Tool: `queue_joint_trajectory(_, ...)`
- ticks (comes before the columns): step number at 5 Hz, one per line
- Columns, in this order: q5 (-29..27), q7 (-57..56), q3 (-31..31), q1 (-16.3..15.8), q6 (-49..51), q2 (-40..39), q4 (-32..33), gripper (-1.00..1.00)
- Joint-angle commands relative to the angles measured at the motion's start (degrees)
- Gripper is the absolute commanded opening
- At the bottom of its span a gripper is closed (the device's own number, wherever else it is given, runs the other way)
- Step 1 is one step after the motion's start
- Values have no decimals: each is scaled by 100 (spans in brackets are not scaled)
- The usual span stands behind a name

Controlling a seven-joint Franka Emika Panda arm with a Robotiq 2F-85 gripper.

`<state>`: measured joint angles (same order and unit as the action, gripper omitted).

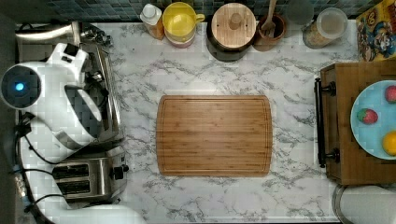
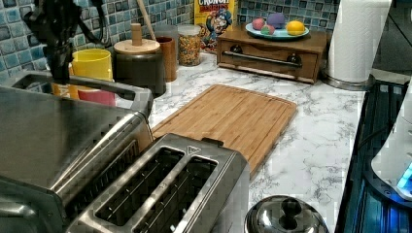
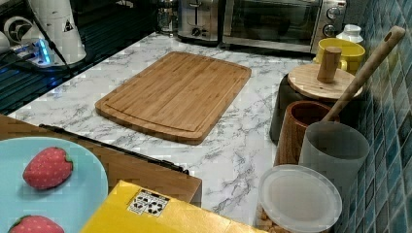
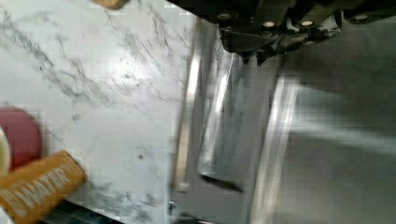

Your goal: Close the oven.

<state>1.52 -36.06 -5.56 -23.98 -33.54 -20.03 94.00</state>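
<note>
Toaster oven [image 3: 272, 22] against the far wall in the right view, door looking shut. Gripper [image 2: 58, 53] above its steel top near the bar handle [image 2: 97, 86]; jaws closed. Risk: snagging the handle on retreat, reopening the door.

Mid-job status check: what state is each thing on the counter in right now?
Oven: door upright, looks shut.
Toaster: both slots empty.
Dark canister: wooden lid on.
Cereal jar: lid on.
Wooden drawer box: drawer shut.
Cutting board: lying flat, nothing on it.
Blue plate: holding toy fruit.
</note>
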Motion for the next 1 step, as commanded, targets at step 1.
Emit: queue_joint_trajectory(1,-453,-175,90,405,255,760,-185,-100)
